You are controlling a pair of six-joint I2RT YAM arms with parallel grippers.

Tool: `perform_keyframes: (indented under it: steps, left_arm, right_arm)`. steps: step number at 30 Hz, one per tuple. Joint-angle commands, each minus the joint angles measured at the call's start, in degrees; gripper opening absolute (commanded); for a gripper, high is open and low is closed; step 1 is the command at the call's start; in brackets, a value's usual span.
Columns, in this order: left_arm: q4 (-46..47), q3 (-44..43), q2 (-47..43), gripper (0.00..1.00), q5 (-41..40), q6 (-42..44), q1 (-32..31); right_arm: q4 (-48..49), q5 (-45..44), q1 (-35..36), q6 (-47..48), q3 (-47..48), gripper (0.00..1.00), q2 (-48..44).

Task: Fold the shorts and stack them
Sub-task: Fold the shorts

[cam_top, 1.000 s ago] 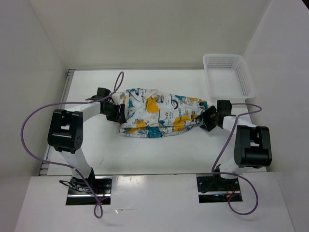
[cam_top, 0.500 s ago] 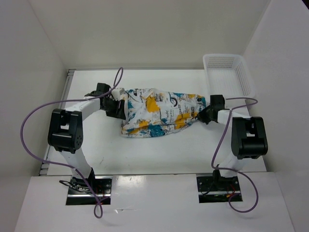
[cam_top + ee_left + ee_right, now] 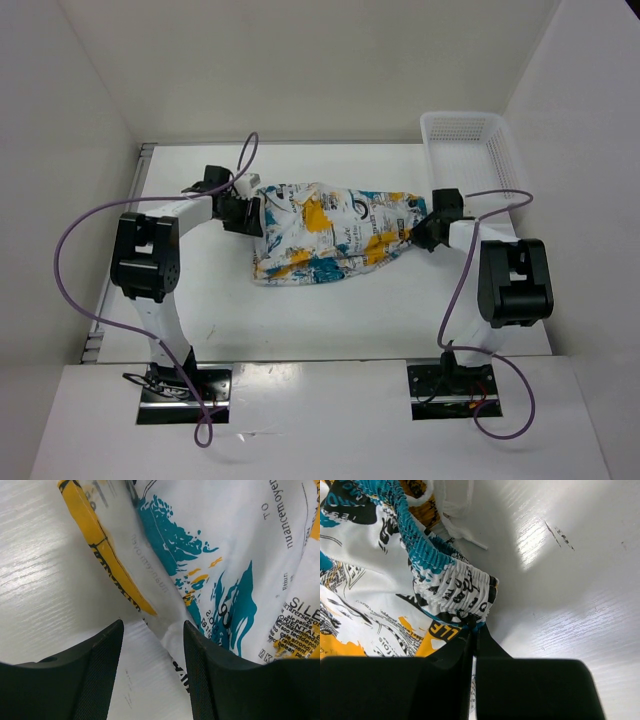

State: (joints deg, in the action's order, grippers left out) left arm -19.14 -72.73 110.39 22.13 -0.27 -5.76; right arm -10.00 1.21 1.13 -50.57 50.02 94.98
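Basket (image 3: pixel 475 160) at upper right, near the right pincer (image 3: pixel 474 630) pinching the shorts (image 3: pixel 330 235); left pincer (image 3: pixel 152 630) spread at their left edge.

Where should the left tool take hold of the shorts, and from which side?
The hem on the shorts' left end, coming in low from the left. That edge lies free on the table, and the open left tool straddles it. The right tool is shut on the gathered waistband at the other end, so gripping here should let both stretch the fabric.

White shorts (image 3: pixel 335 235) printed teal, yellow-orange and black.
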Motion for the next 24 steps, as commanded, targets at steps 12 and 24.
perform_keyframes:
  steps: [12, 24]
  left_arm:
    - [2.96, 1.19, 1.58, 0.59, 1.16, 0.27, 0.22]
    - [2.96, 1.71, 2.11, 0.59, 2.22, 0.27, 0.22]
  right_arm:
    - [-9.06, -13.24, 11.96, 9.52, 12.37, 0.0, -7.26]
    - [-11.97, -24.24, 30.5, 19.62, 23.09, 0.0, -6.31]
